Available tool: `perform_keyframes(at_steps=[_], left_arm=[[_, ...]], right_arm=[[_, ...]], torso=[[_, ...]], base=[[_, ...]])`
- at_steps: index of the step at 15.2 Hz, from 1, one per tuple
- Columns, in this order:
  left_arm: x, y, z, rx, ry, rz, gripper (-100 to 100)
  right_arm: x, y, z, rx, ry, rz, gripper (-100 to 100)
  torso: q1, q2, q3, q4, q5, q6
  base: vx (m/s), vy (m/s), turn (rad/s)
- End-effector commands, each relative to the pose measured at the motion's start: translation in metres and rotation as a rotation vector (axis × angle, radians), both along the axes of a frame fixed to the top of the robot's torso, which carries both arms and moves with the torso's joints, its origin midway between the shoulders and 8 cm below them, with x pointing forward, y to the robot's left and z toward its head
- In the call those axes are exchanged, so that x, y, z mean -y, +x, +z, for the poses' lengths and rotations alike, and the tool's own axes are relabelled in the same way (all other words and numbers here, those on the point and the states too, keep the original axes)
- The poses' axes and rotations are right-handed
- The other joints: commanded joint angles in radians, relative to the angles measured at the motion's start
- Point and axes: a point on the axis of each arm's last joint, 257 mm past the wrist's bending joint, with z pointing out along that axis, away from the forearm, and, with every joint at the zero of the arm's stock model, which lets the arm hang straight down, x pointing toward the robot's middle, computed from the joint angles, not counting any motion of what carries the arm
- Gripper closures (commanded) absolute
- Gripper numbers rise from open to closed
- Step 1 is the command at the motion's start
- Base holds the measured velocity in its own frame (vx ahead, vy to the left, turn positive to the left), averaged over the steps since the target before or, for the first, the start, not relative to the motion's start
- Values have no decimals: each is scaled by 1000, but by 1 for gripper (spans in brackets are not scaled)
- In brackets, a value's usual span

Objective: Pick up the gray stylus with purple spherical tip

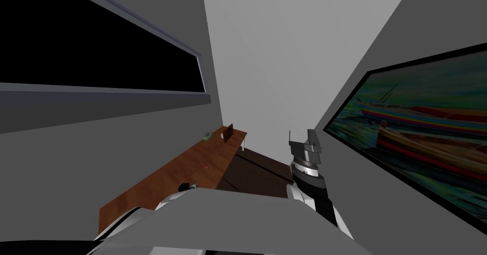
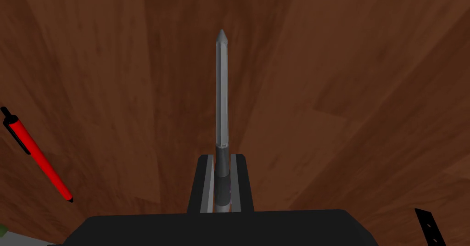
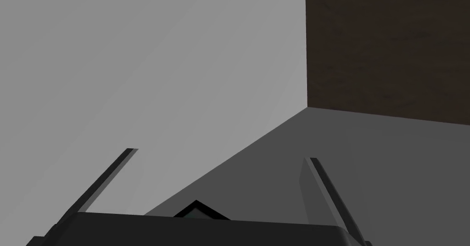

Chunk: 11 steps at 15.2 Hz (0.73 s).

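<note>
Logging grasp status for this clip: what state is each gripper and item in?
gray stylus: clamped at its dark end in the left gripper.
left gripper: shut on the gray stylus.
right gripper: open, empty.
red pen: lying flat on the wooden table, apart from the left gripper.

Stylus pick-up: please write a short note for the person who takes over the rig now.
Left gripper: shut on the grey stylus, which sticks out ahead of it over the brown wooden table.
Right gripper: open, holding nothing, held up off to the side of the table.
A red pen lies on the table, apart from the stylus.
Done: grasp. Left: lift; I cannot tell whether the stylus is clear of the table yet.
</note>
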Motion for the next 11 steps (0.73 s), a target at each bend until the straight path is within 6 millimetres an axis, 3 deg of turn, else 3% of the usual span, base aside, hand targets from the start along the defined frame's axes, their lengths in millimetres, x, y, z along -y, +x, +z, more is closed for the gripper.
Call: perform_keyframes(at_steps=[1,11], left_arm=[[-7,5,5,-4,-2,1,100],[-18,15,14,-5,-4,1,100]], right_arm=[[0,0,0,0,0,0,0],[0,0,0,0,0,0,0]], torso=[[0,0,0,0,0,0],[1,0,0,0,0,0]], base=[[-40,-59,20],[-28,-39,9]])
